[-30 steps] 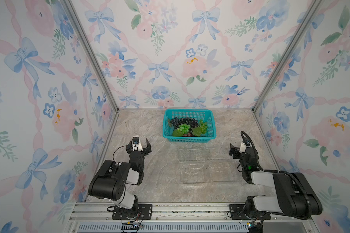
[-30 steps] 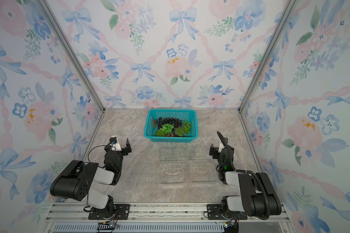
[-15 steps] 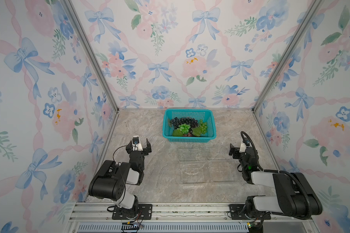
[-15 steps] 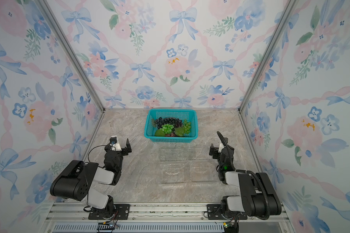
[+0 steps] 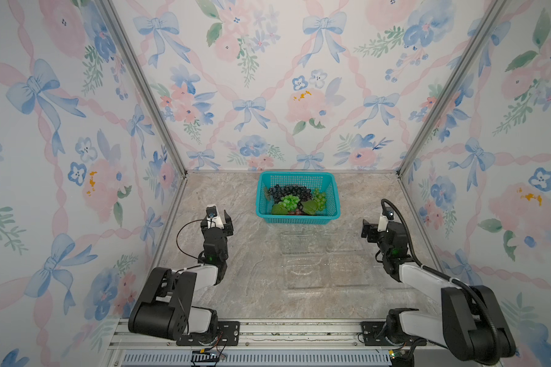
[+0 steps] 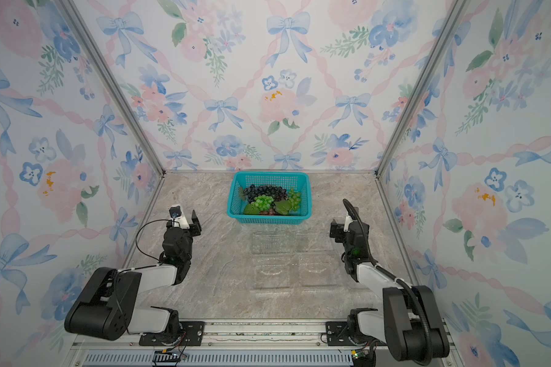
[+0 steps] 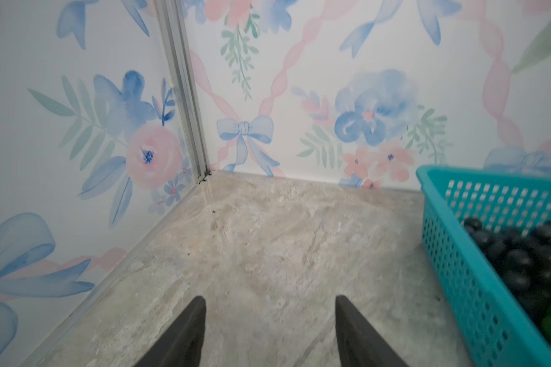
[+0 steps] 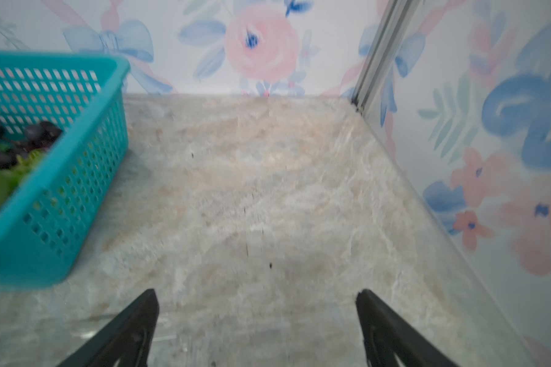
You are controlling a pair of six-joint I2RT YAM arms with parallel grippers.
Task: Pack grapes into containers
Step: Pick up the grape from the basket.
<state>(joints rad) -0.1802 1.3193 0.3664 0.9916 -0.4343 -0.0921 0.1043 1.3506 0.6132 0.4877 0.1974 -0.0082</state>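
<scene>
Top views: both showed an arm at each side of the tabletop [image 5: 245, 279], with the task items between and beyond them.
Grapes: the grapes [image 5: 295, 198] all lay inside the teal mesh basket [image 5: 296, 174]. A blue-black bunch was at the back. Green bunches and leaves lay nearer the front.
Basket: it stood at the far middle of the tabletop, near the back wall and well apart from both tools.
Containers: the clear containers [image 5: 301, 273] lay flat on the tabletop just in front of the basket, between the two arms. The marble pattern showed through them. Their number could not be told with certainty.
Left tool: the left tool [image 7: 270, 300] was above bare tabletop on the left, pointing toward the back wall. Its jaws stood partly apart and gripped nothing.
Right tool: the right tool [image 8: 256, 292] was above the tabletop to the right of the containers. Its jaws stood wide and gripped nothing.
Wrist views: each showed a corner of the basket with grapes inside.
</scene>
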